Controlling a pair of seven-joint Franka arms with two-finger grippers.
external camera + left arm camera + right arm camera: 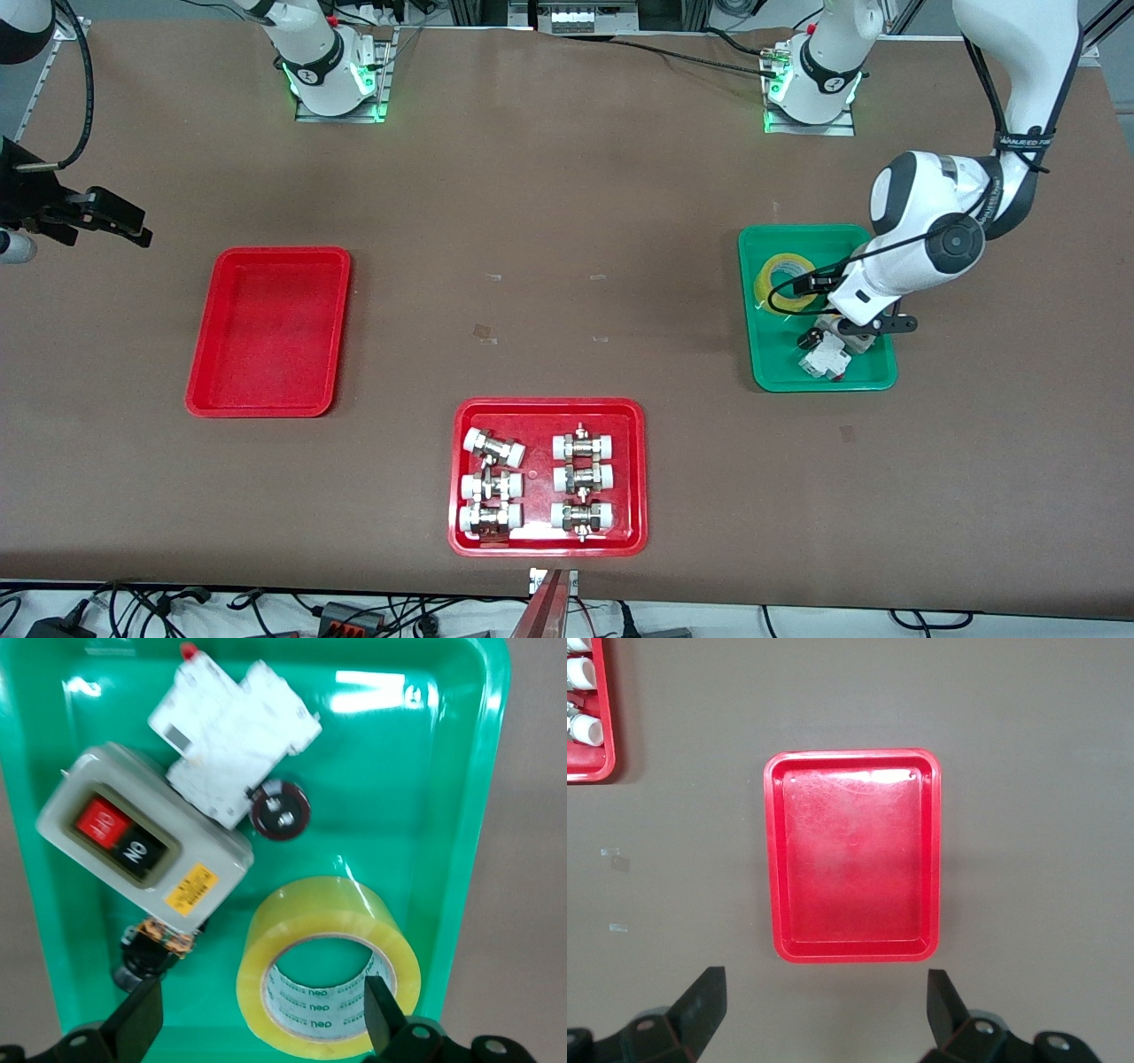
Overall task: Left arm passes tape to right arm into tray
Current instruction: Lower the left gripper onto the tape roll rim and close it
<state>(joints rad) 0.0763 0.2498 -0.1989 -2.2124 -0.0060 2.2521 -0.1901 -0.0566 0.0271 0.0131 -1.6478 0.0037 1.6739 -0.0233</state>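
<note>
The tape point(328, 967) lies flat in the green tray point(873, 377), at the end farther from the front camera, and my left hand point(261, 1010) hangs over it with fingers spread apart; in the left wrist view one finger point(383, 1010) overlaps the roll's core while the other point(137, 1020) stands well outside the roll, over a small knobbed part point(152, 948). If I descend like this, I judge that outer finger could strike that part or pin it against the roll. The grey ON/OFF switch box point(142, 842), white circuit breaker point(235, 737) and dark round component point(279, 809) sit close by, so a dragged lift might jostle them. The slick roll could also tilt or slip during the handover. My right hand point(824, 1005) waits open over the bare bench point(567, 177), near the empty red tray point(205, 354).
</note>
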